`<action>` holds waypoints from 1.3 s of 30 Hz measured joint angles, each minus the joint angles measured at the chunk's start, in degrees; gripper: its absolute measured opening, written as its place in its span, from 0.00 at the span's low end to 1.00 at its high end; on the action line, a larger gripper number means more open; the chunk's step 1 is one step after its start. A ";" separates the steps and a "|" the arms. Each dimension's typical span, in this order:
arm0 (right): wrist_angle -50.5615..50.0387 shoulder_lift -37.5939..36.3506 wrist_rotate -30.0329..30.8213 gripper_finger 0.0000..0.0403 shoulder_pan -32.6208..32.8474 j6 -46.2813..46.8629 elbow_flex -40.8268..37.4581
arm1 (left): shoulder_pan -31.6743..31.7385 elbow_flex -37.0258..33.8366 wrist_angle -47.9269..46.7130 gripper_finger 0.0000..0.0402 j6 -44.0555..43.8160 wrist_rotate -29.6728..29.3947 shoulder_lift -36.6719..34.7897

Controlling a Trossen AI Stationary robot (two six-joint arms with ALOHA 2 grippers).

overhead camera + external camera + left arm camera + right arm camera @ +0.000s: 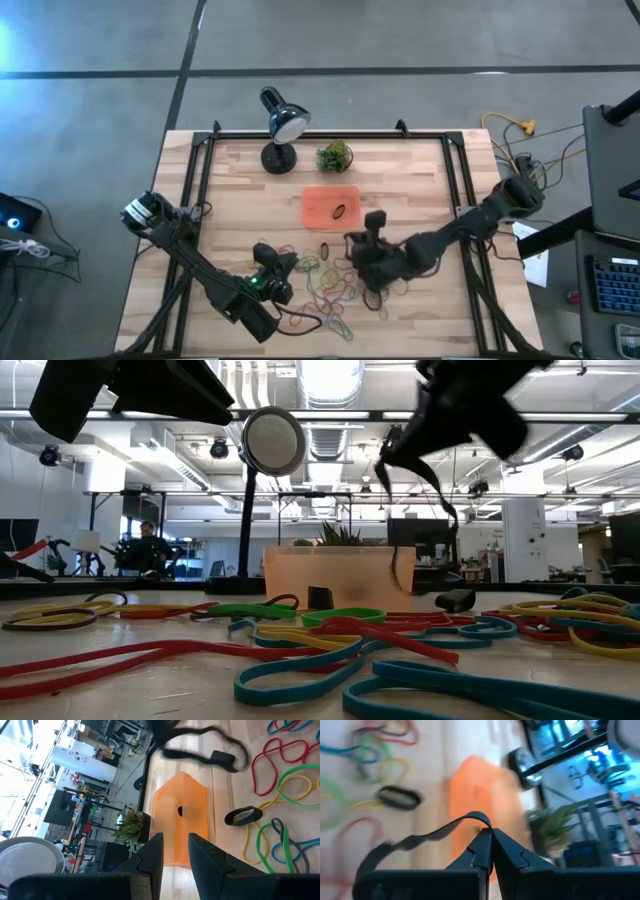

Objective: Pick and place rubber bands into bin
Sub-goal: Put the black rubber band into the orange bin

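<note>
My right gripper [487,839] is raised over the table just right of the bin's near corner, shut on a black rubber band [415,840], which also shows in the low view [442,488]. The orange bin [318,198] sits flat at mid-table with one dark band [340,211] lying inside it. Several coloured rubber bands [332,285] lie in a loose heap in front of it. My left gripper [174,851] hovers open near the heap's left side, pointing at the bin [182,805] with nothing between its fingers. My right gripper pinches one spot of the black band's loop [476,818] between its two fingertips. The fingers slant down toward the table's left side. The band hangs slack below them as a long drooping loop [200,751], and its lower end [400,572] is clear of the table.
A black desk lamp [280,125] and a small green plant ball [334,156] stand behind the bin. A small black oval loop [243,816] and a black clip [220,757] lie between bin and heap. Black frame rails [200,190] run along the table's sides.
</note>
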 joint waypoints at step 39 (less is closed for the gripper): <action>5.72 3.02 -35.88 0.15 -28.85 -6.22 1.23 | -0.02 -0.48 -0.49 0.19 0.00 0.44 0.02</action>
